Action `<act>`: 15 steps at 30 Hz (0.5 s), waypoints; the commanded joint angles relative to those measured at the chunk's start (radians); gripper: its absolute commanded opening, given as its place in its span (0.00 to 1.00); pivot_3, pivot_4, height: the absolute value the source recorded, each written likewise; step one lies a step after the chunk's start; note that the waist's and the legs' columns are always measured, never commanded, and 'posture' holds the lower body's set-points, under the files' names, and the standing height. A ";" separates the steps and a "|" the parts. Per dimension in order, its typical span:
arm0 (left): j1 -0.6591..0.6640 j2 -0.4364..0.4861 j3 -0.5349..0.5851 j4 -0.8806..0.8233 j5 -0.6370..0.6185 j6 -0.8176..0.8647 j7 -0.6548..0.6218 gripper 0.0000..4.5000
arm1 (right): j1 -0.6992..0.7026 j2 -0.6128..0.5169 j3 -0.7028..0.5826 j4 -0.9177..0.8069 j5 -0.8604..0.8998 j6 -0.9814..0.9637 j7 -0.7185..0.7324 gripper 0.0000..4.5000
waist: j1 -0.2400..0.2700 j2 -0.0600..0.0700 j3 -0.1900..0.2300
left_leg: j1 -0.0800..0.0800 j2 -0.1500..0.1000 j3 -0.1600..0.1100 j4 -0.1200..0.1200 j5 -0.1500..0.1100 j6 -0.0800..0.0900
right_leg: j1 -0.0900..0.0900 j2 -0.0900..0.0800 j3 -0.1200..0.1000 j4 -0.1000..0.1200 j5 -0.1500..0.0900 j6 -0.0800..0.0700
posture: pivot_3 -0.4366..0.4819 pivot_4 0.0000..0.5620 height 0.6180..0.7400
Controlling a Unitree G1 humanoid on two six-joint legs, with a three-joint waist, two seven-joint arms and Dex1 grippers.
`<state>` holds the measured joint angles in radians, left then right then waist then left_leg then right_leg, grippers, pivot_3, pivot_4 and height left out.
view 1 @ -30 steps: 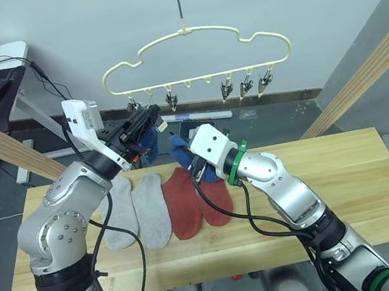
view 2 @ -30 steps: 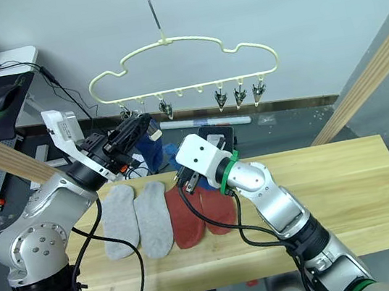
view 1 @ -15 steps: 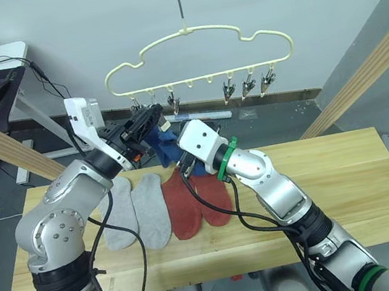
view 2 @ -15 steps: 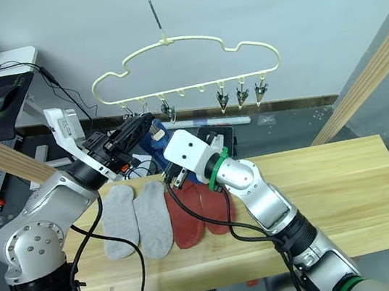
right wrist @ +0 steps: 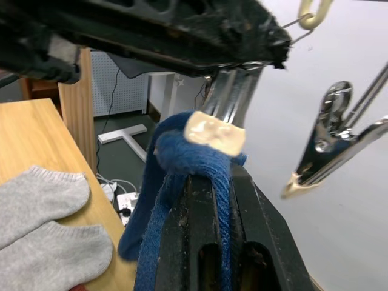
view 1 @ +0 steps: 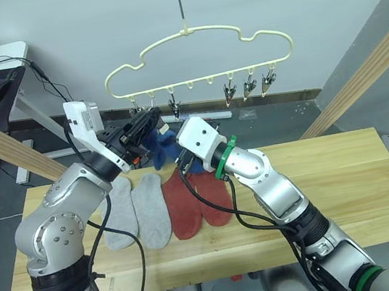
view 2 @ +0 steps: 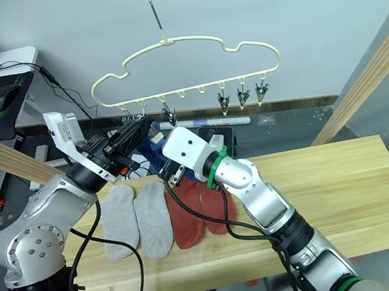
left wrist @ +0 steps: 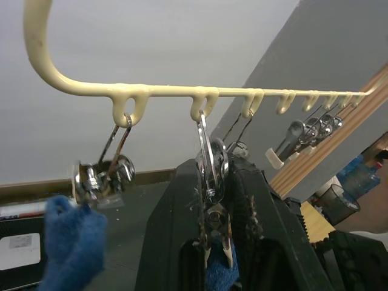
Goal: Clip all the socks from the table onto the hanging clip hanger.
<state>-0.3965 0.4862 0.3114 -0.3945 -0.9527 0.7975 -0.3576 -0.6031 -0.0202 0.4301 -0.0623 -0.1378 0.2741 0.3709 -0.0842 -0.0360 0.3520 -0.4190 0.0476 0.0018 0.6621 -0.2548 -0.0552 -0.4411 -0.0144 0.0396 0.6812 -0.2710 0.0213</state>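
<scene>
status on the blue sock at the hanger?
Left tool squeezing the second clip. Right tool holds a blue sock up at it. Other blue sock already clipped. Nothing in the way.

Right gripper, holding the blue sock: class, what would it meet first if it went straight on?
Probably the metal clip pinched by the left gripper; the blue sock nearly touches it.

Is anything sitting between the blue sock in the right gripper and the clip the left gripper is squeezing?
Nothing visible stands between them. The right gripper holds the blue sock right up at the clip pinched by the left gripper; the sock's edge meets the clip's tips. Another blue sock hangs from the neighbouring clip, off to one side.
</scene>
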 commanded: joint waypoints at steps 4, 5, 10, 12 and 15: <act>0.017 0.010 -0.005 -0.039 -0.003 -0.012 -0.010 0.06 | -0.021 0.040 -0.012 -0.004 0.008 -0.030 -0.007 0.00 | 0.000 0.000 0.000 | 0.000 0.000 0.000 0.000 0.000 0.000 | 0.000 0.000 0.000 0.000 0.000 0.000 | 0.34 0.57 0.97; 0.018 0.010 -0.004 -0.042 -0.004 -0.014 -0.011 0.06 | -0.024 0.044 -0.012 0.001 0.007 -0.032 -0.007 0.00 | 0.000 -0.001 0.000 | 0.000 0.000 0.000 0.000 0.000 0.000 | 0.000 0.000 0.000 0.000 0.000 0.000 | 0.34 0.57 0.97; 0.022 0.008 0.003 -0.039 0.004 -0.030 -0.015 0.23 | -0.034 0.054 -0.011 0.016 0.006 -0.040 -0.002 0.00 | 0.000 -0.001 -0.001 | 0.000 0.000 0.000 0.000 0.000 0.000 | 0.000 0.000 0.000 0.000 0.000 0.000 | 0.35 0.57 0.97; 0.025 0.010 0.004 -0.037 0.005 -0.031 -0.014 0.35 | -0.036 0.057 -0.010 0.021 0.006 -0.042 0.001 0.00 | 0.000 -0.001 -0.001 | 0.000 0.000 0.000 0.000 0.000 0.000 | 0.000 0.000 0.000 0.001 0.000 0.000 | 0.35 0.57 0.97; 0.036 0.017 0.004 -0.047 -0.011 -0.021 -0.020 0.55 | -0.039 0.060 -0.007 0.030 0.005 -0.047 0.005 0.00 | 0.000 -0.002 -0.001 | 0.000 0.000 0.000 0.000 0.000 0.000 | 0.000 0.000 -0.001 0.001 0.000 0.000 | 0.35 0.56 0.97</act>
<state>-0.3668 0.4880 0.3111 -0.3948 -0.9439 0.7802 -0.3631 -0.6348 0.0226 0.4190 -0.0148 -0.1371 0.2527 0.3720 -0.0839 -0.0377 0.3510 -0.4191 0.0477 0.0015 0.6624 -0.2549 -0.0550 -0.4411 -0.0146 0.0390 0.6817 -0.2708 0.0211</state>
